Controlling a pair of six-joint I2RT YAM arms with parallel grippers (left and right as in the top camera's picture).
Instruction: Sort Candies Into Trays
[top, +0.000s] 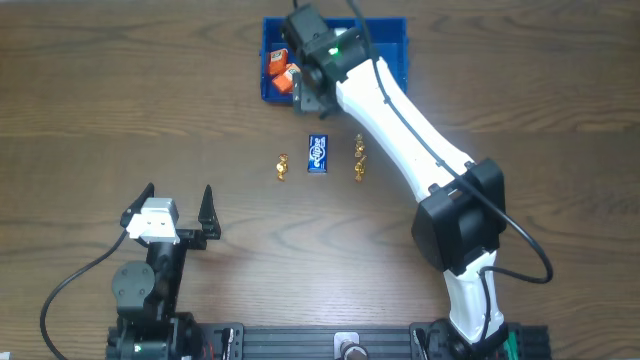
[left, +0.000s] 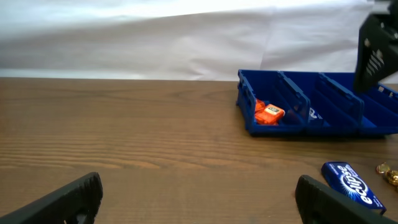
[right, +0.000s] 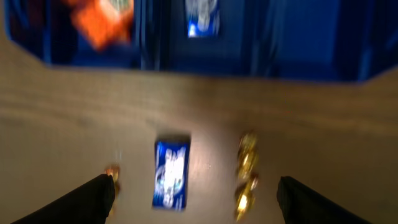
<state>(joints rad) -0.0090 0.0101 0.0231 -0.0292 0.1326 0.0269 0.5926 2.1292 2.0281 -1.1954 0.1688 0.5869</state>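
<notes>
Candy bar (right: 171, 173), blue-wrapped, lies lower centre, long axis up-frame, and we see the right gripper (right: 196, 182) spread wide around it.

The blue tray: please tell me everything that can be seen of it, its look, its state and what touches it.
The blue tray looks like hard plastic: a low rectangular bin, split by upright walls into several long compartments. It stands flat on the wooden table, at the side far from the arms' bases. Its end compartment holds orange candies, and the next one holds a blue-and-white candy. The right arm reaches over it; contact cannot be judged.
</notes>
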